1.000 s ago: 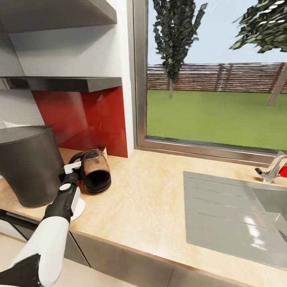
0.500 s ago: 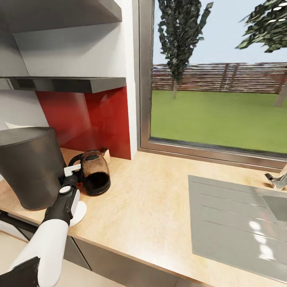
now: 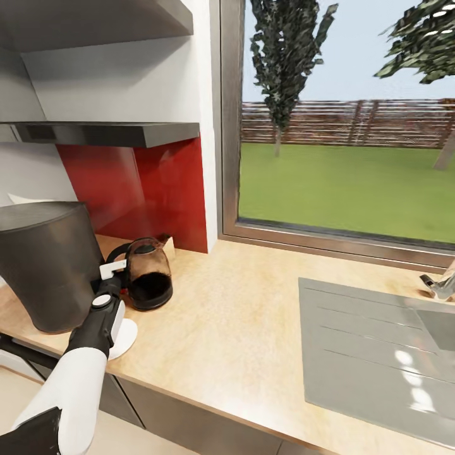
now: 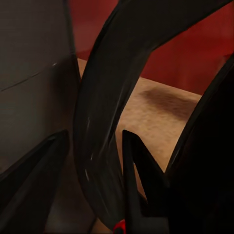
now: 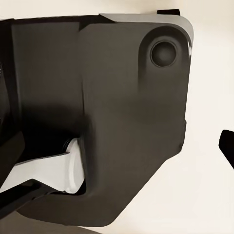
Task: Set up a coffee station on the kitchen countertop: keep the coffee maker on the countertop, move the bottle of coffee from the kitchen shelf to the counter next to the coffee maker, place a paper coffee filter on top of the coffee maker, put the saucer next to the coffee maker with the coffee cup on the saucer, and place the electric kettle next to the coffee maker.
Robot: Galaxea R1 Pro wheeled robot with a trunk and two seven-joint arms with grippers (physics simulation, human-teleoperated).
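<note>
The dark-grey coffee maker [image 3: 44,268] stands at the left of the tan kitchen countertop [image 3: 240,316]. A white pointed piece, maybe the paper coffee filter [image 3: 18,198], shows at its far top rim. Right beside it sits the glass electric kettle [image 3: 148,275], leaning slightly. My left gripper [image 3: 117,273] is shut on its black loop handle [image 4: 97,122], one finger [image 4: 139,165] on each side. The white saucer [image 3: 125,333] lies under my left arm at the counter's front edge. The kitchen shelf [image 3: 107,133] hangs above. The coffee cup and bottle of coffee are out of view. One dark right fingertip [image 5: 227,146] shows.
A steel sink and drainer [image 3: 373,354] fill the counter's right side, with a tap [image 3: 439,284] at the far edge. A red backsplash [image 3: 145,189] and a large window [image 3: 347,126] bound the back. A small tan tip [image 3: 166,239] peeks out behind the kettle.
The head camera swung a little to the left a second ago. Since half a second ago, the kettle has tipped and shifted slightly left toward the coffee maker, in my left gripper.
</note>
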